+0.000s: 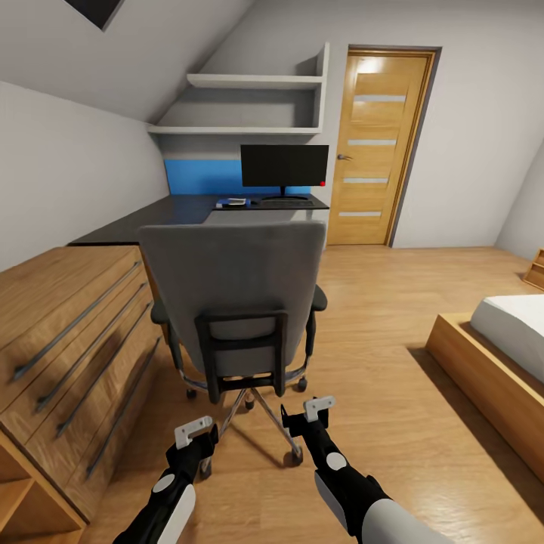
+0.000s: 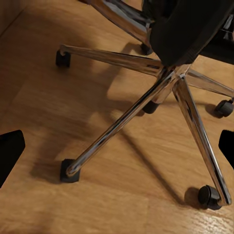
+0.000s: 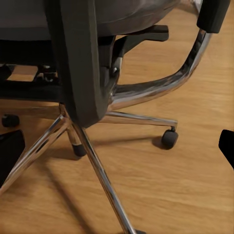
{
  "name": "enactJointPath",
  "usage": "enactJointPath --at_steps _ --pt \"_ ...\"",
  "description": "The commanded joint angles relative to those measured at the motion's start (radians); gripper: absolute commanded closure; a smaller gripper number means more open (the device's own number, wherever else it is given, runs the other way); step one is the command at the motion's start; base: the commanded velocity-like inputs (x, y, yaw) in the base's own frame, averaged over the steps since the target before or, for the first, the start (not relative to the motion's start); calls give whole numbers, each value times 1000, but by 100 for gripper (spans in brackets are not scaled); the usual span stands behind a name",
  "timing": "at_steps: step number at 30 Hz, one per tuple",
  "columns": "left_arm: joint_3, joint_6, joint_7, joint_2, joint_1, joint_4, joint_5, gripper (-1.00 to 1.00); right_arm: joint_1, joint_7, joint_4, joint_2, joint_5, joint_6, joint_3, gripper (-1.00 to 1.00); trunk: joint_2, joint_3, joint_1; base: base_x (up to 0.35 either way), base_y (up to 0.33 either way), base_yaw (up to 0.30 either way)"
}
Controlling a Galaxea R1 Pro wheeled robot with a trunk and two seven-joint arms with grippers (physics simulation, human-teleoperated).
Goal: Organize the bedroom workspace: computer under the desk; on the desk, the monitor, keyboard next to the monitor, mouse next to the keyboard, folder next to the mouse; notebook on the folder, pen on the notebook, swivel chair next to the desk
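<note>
Step in hand: chair part, last job, I think. Grey padded swivel chair with shiny star base (image 1: 234,302) stands just in front of glossy black surface (image 1: 189,211), back turned to robot. Wide black monitor (image 1: 285,166), flat black keyboard (image 1: 285,202), bright blue folder (image 1: 230,203) sit on surface. Left hand (image 1: 198,431) and right hand (image 1: 316,412) hover low near chair base, both open, holding nothing. Next move: grab chair back, push gently toward surface; castors may roll crooked.
</note>
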Motion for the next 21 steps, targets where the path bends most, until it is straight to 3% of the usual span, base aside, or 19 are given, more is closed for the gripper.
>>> enactJointPath --at_steps 1,11,21 --pt "-4 -1 7 1 0 -1 9 -100 -1 -7 2 0 -2 -3 6 -100 0 -1 0 32 -7 0" --pt "-4 -1 7 1 0 -1 9 -100 -1 -7 2 0 -3 -4 6 -100 0 -1 0 104 -100 0" --pt "-4 0 7 1 0 -1 9 -100 -1 1 3 0 -2 -4 8 -100 0 -1 0 17 -16 0"
